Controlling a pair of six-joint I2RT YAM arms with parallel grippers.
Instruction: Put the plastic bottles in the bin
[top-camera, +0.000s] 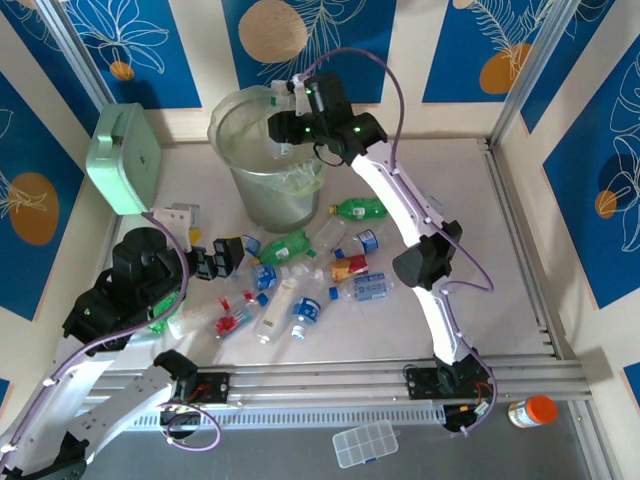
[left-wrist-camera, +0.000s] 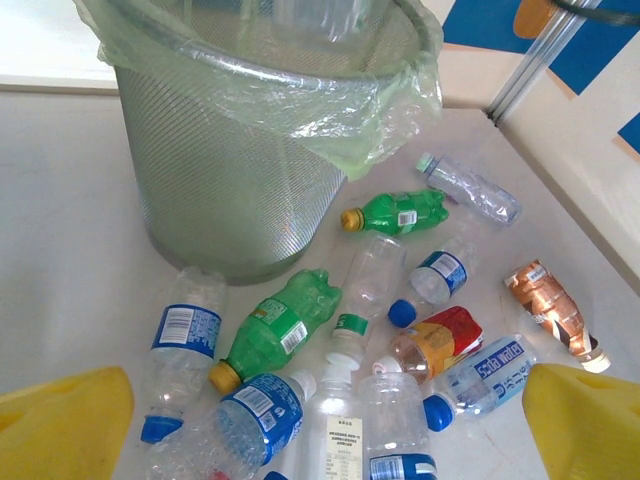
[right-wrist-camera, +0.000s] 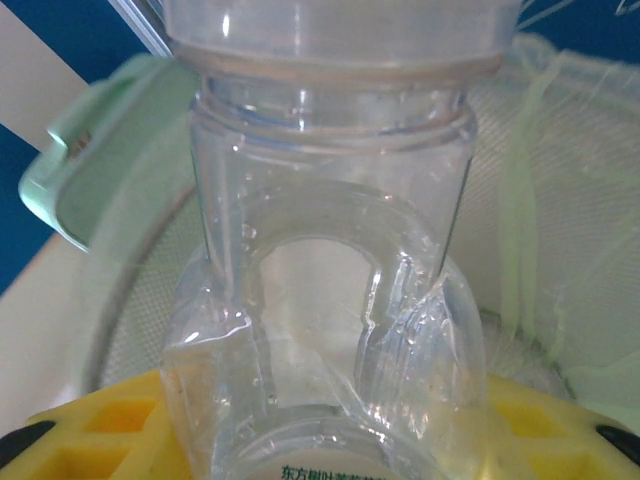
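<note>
The right fingers (right-wrist-camera: 110, 432) are clamped on a clear bottle (right-wrist-camera: 330, 290), one yellow finger on each side of its dented body. The bottle's label is cut off at the lower edge of the right wrist view. In the top view the right fingers (top-camera: 284, 128) are positioned above the open mouth of the bin (top-camera: 250, 195). The held bottle is therefore over the bin, above the bag-lined rim (right-wrist-camera: 560, 200). A mint-green box (right-wrist-camera: 85, 190) is visible behind the bottle on the left.

The left fingers (left-wrist-camera: 60, 425) are apart, with nothing between them. In the top view the left fingers (top-camera: 228, 254) are at the left edge of the bottle cluster, facing it.

The remaining plastic bottles (top-camera: 300, 285) lie on their sides on the desk (top-camera: 460, 200), in front of the bin and between the two arms. Three green bottles are present. One (left-wrist-camera: 280, 325) lies near the bin's base. Another lies to the right of the bin. A bottle with a copper label (left-wrist-camera: 545, 305) lies apart at the right of the cluster. A bottle with a red and yellow label (left-wrist-camera: 445, 340) lies among the blue-labelled ones.

The bin stands upright at the far centre of the desk. The mint-green box (top-camera: 125, 160) stands to its left, tilted. An orange-lidded jar (top-camera: 531, 411) and a clear compartment case (top-camera: 365, 443) lie beyond the near rail.
</note>
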